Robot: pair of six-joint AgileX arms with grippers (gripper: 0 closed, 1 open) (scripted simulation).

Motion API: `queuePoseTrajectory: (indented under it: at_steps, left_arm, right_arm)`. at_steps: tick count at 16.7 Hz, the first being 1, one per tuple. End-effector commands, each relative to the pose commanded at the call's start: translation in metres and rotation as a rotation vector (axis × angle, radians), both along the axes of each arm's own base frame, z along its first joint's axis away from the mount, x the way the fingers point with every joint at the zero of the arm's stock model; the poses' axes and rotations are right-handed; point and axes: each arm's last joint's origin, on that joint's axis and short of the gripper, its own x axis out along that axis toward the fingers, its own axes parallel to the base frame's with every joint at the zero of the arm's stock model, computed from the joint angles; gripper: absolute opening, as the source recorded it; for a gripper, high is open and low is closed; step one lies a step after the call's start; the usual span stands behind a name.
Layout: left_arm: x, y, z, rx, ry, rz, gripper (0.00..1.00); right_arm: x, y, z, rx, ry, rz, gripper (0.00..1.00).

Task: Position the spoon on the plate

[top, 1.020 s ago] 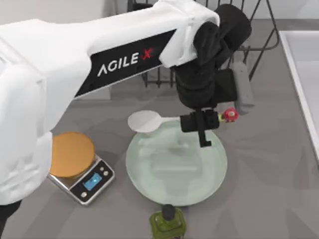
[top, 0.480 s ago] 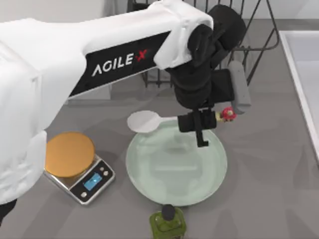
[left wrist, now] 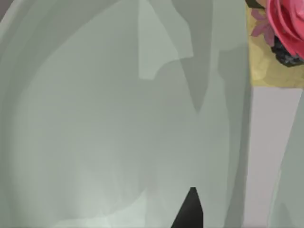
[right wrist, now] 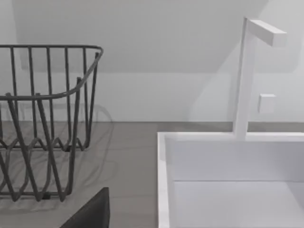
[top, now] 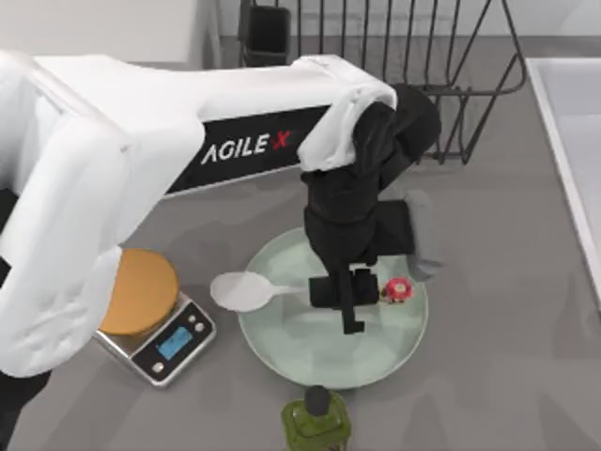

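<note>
the spoon [top: 282, 292] is held by its handle in the closed left gripper [top: 349, 293] low over the plate [top: 394, 348], its bowl overhanging the left rim, so lowering and release are judged left.

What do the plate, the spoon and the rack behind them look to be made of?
Plate: pale mint, glossy, likely glazed ceramic. Spoon, held by the left gripper: matte white, ceramic or plastic. Rack: thin dark bars, probably coated metal wire.
</note>
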Motion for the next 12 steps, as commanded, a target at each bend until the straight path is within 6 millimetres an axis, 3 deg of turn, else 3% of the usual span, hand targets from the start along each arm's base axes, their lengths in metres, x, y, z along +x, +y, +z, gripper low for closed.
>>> queuePoseTrajectory:
  at_steps: [5,12]
  left_arm:
    - [-0.0006,0.0006,-0.0040,0.008,0.011,0.000,0.00]
    - [-0.0006,0.0006,-0.0040,0.008,0.011,0.000,0.53]
  right_arm:
    - [0.0000,0.0000,0.0000,0.000,0.000,0.000,1.00]
    - [0.0000,0.0000,0.0000,0.000,0.000,0.000,1.00]
